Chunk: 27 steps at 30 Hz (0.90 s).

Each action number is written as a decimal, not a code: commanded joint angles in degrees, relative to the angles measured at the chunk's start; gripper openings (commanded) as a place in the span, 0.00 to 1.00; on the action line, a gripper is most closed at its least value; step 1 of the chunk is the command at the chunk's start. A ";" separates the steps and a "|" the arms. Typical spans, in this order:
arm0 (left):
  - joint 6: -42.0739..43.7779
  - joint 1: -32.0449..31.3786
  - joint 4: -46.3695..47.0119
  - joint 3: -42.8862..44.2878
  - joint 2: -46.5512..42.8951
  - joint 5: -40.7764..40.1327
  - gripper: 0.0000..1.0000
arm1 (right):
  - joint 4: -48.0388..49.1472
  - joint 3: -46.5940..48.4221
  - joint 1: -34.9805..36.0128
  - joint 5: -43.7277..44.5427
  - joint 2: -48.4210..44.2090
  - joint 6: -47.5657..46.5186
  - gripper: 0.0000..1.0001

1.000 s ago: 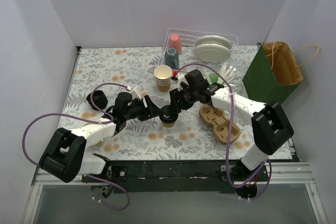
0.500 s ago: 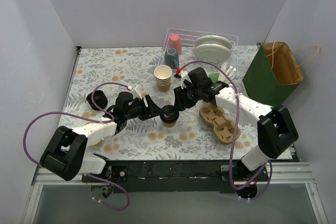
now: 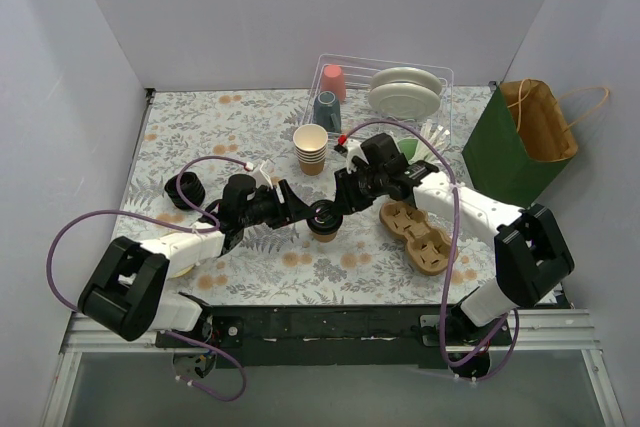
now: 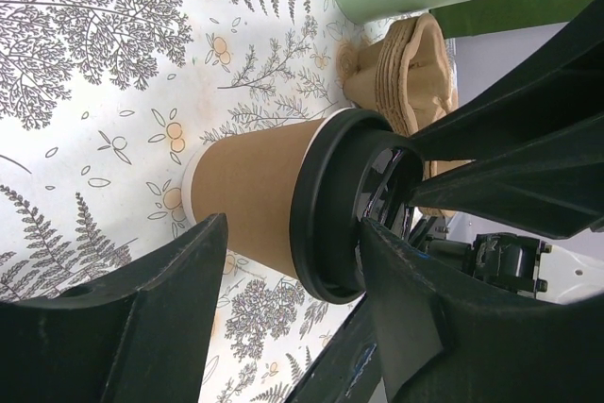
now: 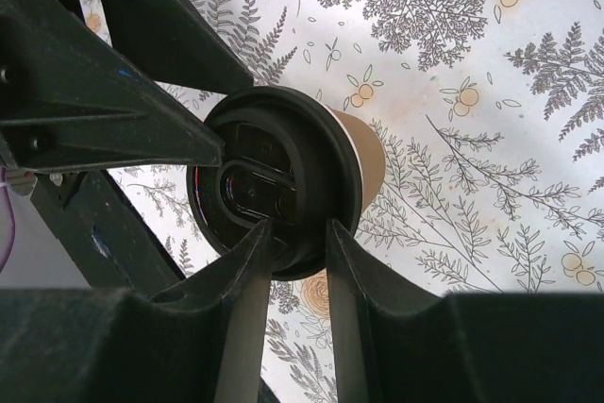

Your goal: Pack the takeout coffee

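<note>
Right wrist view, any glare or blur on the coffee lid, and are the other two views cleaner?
Right wrist view: the black lid carries small glints yet stays sharp; the near fingers are featureless dark shapes. Left wrist view: the kraft cup is crisp and evenly lit, the foreground fingers dark and soft. Top external view: even light, faint shadows, no glare on the table.

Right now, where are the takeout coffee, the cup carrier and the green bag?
takeout coffee point(image 4: 247, 193): left wrist view, on its tan paper wall.
cup carrier point(image 3: 420, 237): top external view, between its pockets.
green bag point(image 3: 505, 157): top external view, on its green side.
</note>
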 commanded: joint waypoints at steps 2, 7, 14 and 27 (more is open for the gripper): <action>2.60 -0.57 -6.99 -1.84 2.83 -5.37 0.56 | 1.58 -4.64 -0.05 1.47 -1.66 0.52 0.36; 2.16 -0.92 -7.34 -2.81 4.06 -6.77 0.56 | 2.29 -7.54 -0.14 3.41 -1.48 0.61 0.36; 0.41 -0.92 -7.87 -5.00 5.82 -10.02 0.54 | 2.29 -11.06 -0.14 6.92 0.54 1.40 0.35; -2.59 -1.10 -12.87 -3.69 3.81 -10.82 0.54 | 0.53 -11.16 0.48 10.09 1.60 0.70 0.34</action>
